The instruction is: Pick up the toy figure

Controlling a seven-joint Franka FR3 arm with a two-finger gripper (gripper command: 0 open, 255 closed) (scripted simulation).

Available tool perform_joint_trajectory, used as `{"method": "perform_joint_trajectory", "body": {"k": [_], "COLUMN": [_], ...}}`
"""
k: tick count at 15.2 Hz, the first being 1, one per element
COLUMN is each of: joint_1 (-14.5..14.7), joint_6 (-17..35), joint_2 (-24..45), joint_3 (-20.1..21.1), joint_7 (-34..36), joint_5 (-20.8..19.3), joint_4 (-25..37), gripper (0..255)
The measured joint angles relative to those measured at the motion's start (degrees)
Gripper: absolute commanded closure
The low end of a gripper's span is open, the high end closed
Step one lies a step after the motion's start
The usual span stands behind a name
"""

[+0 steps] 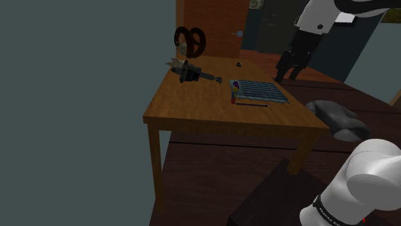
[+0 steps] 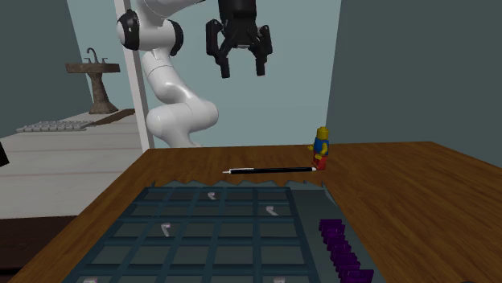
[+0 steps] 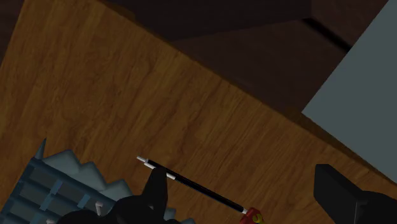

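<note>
White arm (image 2: 173,92) bent high, black tool (image 2: 243,66) pointing down, fingers (image 2: 261,60) spread apart, holding nothing

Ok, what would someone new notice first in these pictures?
Probably the little toy figure, yellow head, blue body, red legs, standing on the wooden table at one end of a thin black stick. High over the table hangs the open black gripper, and a gridded blue-grey tray lies beside the stick.

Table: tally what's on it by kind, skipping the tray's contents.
Figure: 1
Black stick: 1
Grid tray: 1
Dark gadget: 1
Small black bit: 1
Black loops, on or behind the table: 1
Total: 6, or 5 without the loops.
</note>
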Motion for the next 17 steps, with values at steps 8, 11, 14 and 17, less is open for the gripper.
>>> {"method": "perform_joint_trajectory", "body": {"k": [8, 11, 14, 17], "joint_1": [3.46, 5.19, 6.48, 7.36], "joint_6": [4.36, 5.53, 6.09, 6.16], "joint_2": [14.58, 22.12, 29.71, 35.65], "joint_3": [-4.02, -5.26, -6.53, -6.96], "joint_7": [-9.92, -14.65, -19.92, -23.84], "joint_5": [0.77, 1.93, 3.26, 4.51], "joint_4": [6.34, 10.67, 15.44, 19.43], "gripper": [0, 0, 0, 0]}}
